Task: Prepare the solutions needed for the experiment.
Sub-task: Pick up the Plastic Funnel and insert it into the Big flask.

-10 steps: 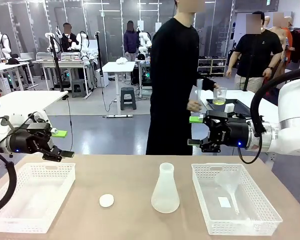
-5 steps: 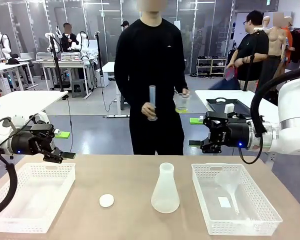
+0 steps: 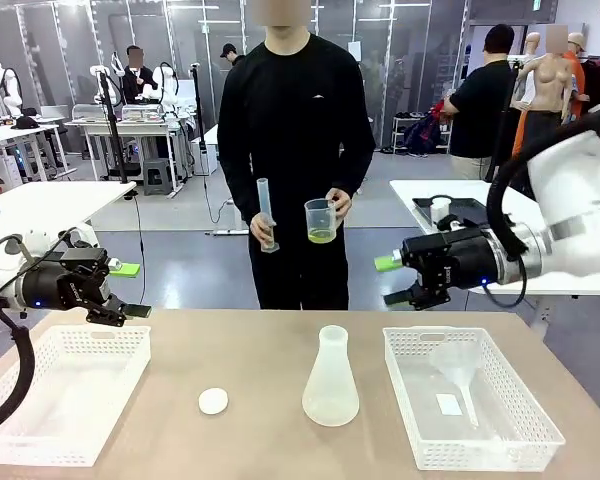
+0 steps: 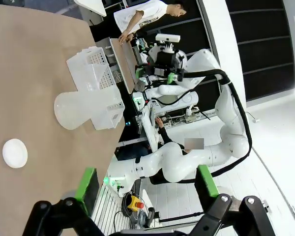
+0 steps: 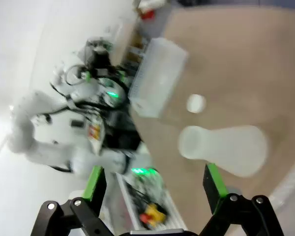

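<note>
Okay, step: set-up, by my read. Nothing had been poured at the table yet, and the liquid was in the person's keeping.
Solution: shallow pale yellow-green solution (image 3: pixel 321 237) sat in a clear beaker (image 3: pixel 321 216), held up by the person's left hand (image 3: pixel 338 207). It was at 12 o'clock from the flask (image 3: pixel 331 377), beyond the far table edge and well apart from it.
Other hand: the person's right hand (image 3: pixel 268 238) held a graduated cylinder (image 3: pixel 264 205) upright; it looked empty.
Left gripper: left gripper (image 3: pixel 130 289) hung at 10 o'clock from the flask, near the far rim of the left basket (image 3: pixel 80 333). Jaws were wide, nothing between them.
Right gripper: right gripper (image 3: pixel 390 281) hung at 2 o'clock, up beyond the right basket (image 3: pixel 425 335). Jaws were wide, nothing held.
Table: the flask stood upright mid-table (image 3: pixel 250 350), with a white cap (image 3: pixel 213 401) near it at 9 o'clock. A funnel (image 3: pixel 458 366) lay in the right basket at 3 o'clock.
Next move: probably a handover or a pour. That called for the funnel seated in the flask neck and the beaker kept level until it was over it.
Front view gave: the person, both vessels, the liquid level, both arms side-on.
Left wrist view gave: its green pads (image 4: pixel 87 184) wide apart, with the flask, cap and right basket seen along the tabletop.
Right wrist view gave: a blurred picture with a gaping jaw, plus the flask, cap and left basket from the opposite side.
</note>
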`<state>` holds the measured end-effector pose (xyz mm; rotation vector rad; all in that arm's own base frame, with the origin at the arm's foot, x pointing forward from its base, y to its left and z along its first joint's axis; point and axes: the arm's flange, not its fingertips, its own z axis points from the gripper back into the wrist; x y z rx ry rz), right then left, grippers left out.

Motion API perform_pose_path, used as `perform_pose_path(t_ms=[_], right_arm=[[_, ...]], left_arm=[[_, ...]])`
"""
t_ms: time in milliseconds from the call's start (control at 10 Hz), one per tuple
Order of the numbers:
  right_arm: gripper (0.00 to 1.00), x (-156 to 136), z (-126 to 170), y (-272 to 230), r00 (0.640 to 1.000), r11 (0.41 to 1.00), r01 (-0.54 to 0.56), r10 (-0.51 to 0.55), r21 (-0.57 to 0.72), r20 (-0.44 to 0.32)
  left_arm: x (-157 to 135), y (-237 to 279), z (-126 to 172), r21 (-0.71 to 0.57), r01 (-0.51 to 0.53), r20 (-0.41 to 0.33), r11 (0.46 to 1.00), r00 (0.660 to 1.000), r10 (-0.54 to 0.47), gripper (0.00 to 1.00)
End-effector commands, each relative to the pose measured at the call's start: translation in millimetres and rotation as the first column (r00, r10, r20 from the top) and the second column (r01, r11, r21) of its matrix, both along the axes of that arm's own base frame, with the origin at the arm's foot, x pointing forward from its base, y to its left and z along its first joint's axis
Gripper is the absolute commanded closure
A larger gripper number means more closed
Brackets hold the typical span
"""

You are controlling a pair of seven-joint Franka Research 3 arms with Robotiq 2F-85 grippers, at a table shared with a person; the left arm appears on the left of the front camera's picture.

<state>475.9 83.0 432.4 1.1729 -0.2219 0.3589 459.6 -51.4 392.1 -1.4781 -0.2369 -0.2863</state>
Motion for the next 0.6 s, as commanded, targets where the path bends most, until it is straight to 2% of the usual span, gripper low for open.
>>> perform_pose_path(t_ms=[0,100,200,300,500], right_arm=[[0.0,38.6,18.0,-17.9,0.981,0.923,-0.129,0.171,-0.362,0.088],[0.0,44.8,22.3,-21.8,0.958,0.862,-0.199,0.272,-0.466,0.093],[0.0,52.7,23.1,-20.8,0.943,0.796,-0.221,0.321,-0.563,0.084],[0.0,32.6,18.3,-17.9,0.985,0.943,-0.137,0.161,-0.302,0.055],[0.0,32.6,18.3,-17.9,0.985,0.943,-0.137,0.161,-0.302,0.055]], left_arm=[[0.9,0.9,0.3,0.002,0.012,0.01,1.0,1.0,-0.012,0.0],[0.9,0.9,0.3,0.002,0.012,0.01,1.0,1.0,-0.012,0.0],[0.9,0.9,0.3,0.002,0.012,0.01,1.0,1.0,-0.012,0.0],[0.9,0.9,0.3,0.002,0.012,0.01,1.0,1.0,-0.012,0.0],[0.9,0.9,0.3,0.002,0.012,0.01,1.0,1.0,-0.012,0.0]])
